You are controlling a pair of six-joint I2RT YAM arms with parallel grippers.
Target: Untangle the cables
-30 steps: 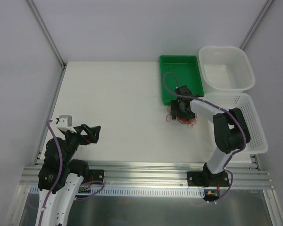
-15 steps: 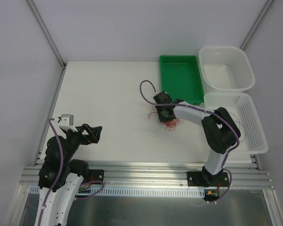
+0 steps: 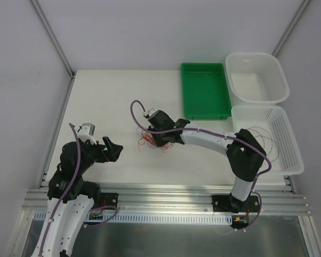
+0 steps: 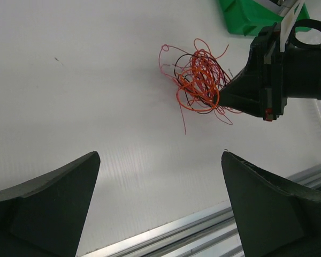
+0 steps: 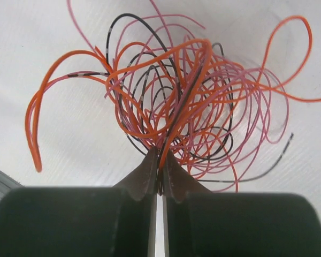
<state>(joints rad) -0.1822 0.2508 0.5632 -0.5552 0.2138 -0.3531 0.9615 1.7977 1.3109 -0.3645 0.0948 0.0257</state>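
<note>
cables (image 4: 200, 80) sat pinched in your closed right gripper (image 5: 160, 162), low over the worktop (image 4: 69, 80), ahead and slightly right of your wide-open left gripper (image 4: 159, 156).

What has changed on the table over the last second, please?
The right tool shut on the cables beside the green tray and dragged them left, toward the other arm. The left tool, open as before, swung toward them. The tray, white tub and white basket stayed put.

no writing, label or number is legible in any view.
</note>
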